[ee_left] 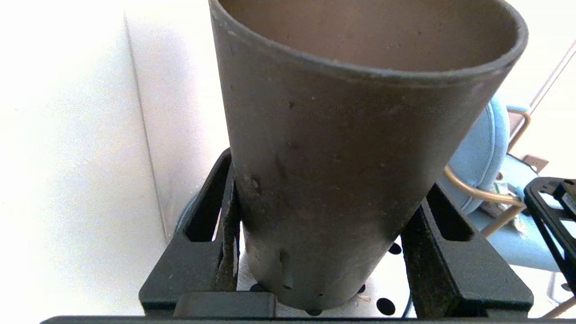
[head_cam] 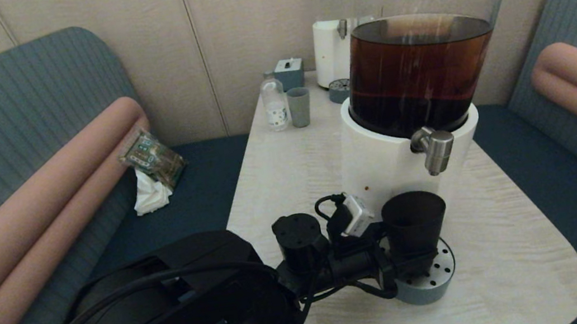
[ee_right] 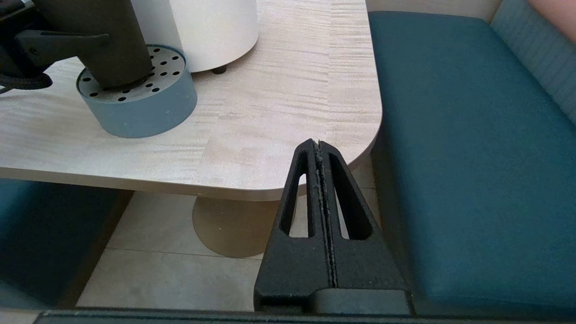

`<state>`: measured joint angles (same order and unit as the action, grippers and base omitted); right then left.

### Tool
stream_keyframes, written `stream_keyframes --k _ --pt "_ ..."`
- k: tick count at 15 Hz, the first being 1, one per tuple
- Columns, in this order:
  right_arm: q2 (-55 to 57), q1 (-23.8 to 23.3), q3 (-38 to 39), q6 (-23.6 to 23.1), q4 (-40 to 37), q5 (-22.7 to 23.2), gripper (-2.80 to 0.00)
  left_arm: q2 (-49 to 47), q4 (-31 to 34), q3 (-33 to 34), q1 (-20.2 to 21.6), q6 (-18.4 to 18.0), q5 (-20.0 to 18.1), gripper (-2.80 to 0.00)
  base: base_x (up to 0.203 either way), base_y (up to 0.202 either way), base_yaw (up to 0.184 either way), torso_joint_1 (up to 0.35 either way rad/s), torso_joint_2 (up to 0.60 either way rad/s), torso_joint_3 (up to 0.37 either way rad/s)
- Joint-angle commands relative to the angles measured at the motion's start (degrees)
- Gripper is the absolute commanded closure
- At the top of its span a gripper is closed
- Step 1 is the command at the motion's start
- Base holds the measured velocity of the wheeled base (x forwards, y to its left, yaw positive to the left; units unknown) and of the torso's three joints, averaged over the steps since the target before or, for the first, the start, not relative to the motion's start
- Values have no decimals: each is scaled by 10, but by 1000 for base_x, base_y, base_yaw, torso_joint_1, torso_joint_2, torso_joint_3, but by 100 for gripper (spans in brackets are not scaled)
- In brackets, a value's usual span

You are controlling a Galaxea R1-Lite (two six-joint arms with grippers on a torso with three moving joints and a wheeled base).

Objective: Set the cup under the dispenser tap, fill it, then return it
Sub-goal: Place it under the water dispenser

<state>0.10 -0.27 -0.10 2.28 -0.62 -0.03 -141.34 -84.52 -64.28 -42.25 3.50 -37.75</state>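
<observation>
Your left gripper (head_cam: 413, 263) is letting go of the cup (head_cam: 414, 221) low on its stiff, light, slick taper; once full it gets heavier, so grip mid-wall.

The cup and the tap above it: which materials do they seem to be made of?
The cup looks like matte dark plastic: dull, scuffed wall, no shine, though the look leaves this open. The tap looks like brushed steel: grey metallic sheen with soft highlights.

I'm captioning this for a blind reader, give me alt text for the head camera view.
The left gripper is letting go of the dark cup on the perforated drip tray, below the steel dispenser tap of a dispenser holding brown liquid, on a pale table.
</observation>
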Motion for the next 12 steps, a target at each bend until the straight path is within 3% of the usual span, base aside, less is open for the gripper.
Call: stream_keyframes --k 1,2,12 --pt "0 0 0 0 0 -1 0 4 -6 2 0 -1 -2 0 0 0 0 0 0 0" --pt "1 0 0 0 0 -1 0 5 -6 1 -1 0 -2 -280 0 0 0 0 0 0" --pt "1 0 0 0 0 0 0 12 -5 -5 -7 4 0 -280 0 0 0 0 0 0"
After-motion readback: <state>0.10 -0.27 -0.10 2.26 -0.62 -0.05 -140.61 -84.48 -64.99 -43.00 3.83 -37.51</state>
